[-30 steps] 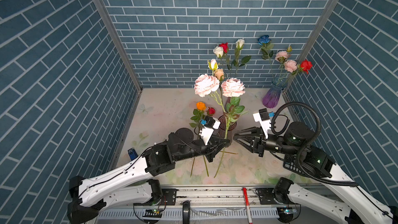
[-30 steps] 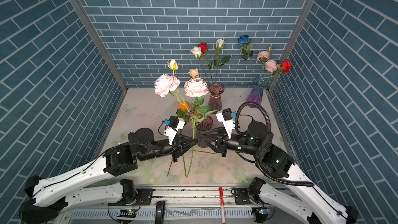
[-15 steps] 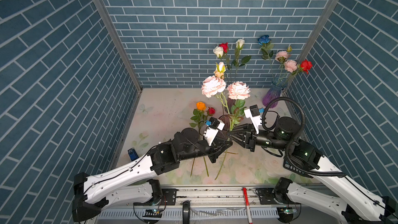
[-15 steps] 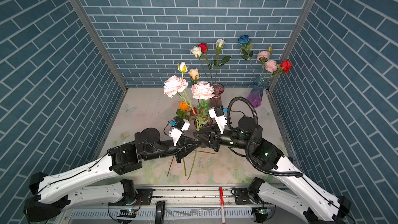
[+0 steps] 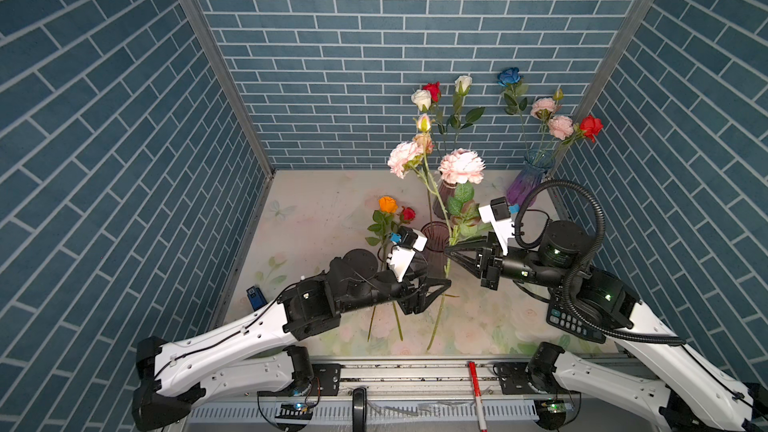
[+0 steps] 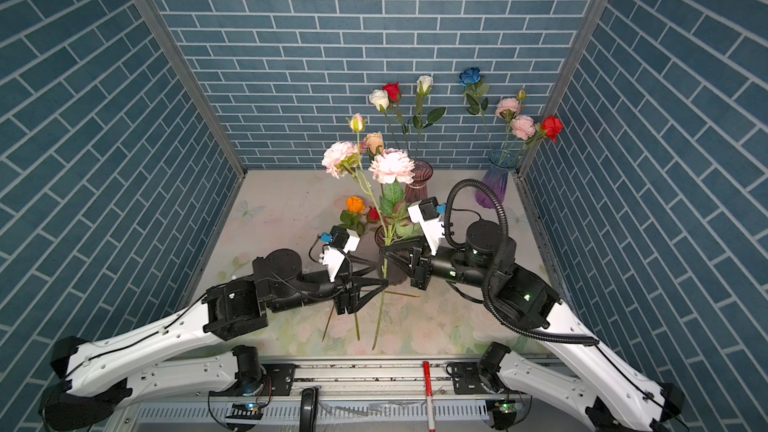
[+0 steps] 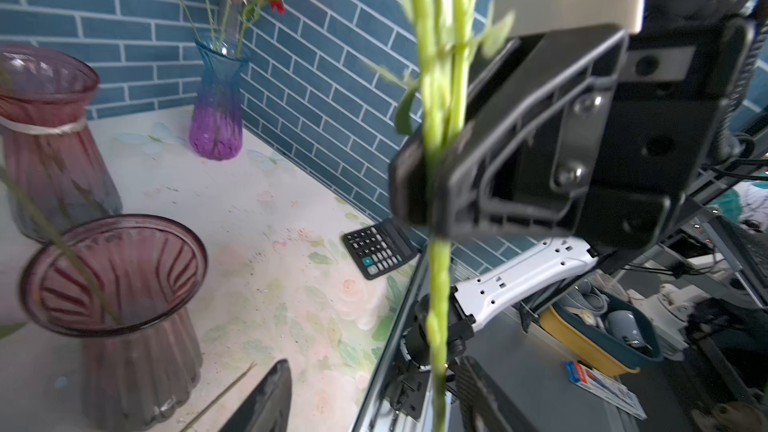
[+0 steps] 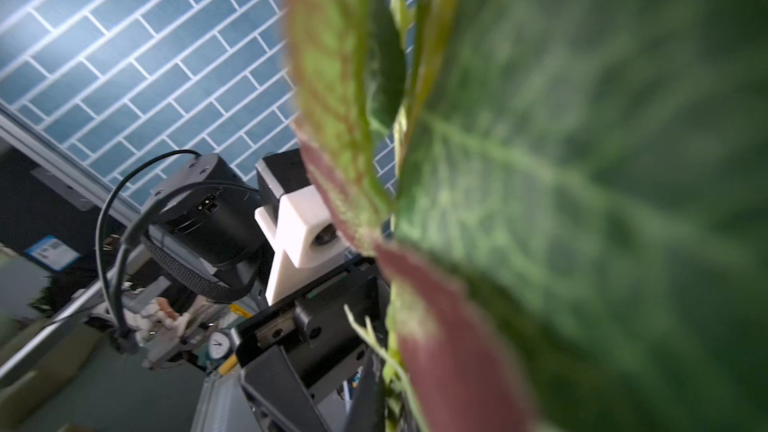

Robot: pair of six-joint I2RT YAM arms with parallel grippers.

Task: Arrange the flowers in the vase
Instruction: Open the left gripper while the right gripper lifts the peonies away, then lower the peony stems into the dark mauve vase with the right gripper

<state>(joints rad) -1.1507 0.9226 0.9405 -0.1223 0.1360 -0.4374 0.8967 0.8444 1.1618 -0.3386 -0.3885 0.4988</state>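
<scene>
Peony bunch (image 5: 461,166) is held upright off the counter (image 5: 316,218). It is clamped mid-stem by the right gripper (image 5: 451,252), whose jaws are pressed together on the green stems (clearest in left wrist view). The left gripper (image 5: 434,292) is seen apart, w/ the stems passing btwn its fingers unpinched. Stem ends hang low, just beside the near vase (image 5: 432,238), not in it.

Step is judged to be handover to the right arm, then insertion. The left gripper should be backed straight off so no leaf is snagged. The bunch should be raised until the ends clear the rim, centred over the mouth, then lowered w/ stems near vertical.

Stems: thin, knobbly, prob. bendy plastic. Leaves: fabric-like, veined, red-edged. Vase: ribbed mauve glass, flared mouth, pinched waist; could be tipped if the rim is knocked.
</scene>
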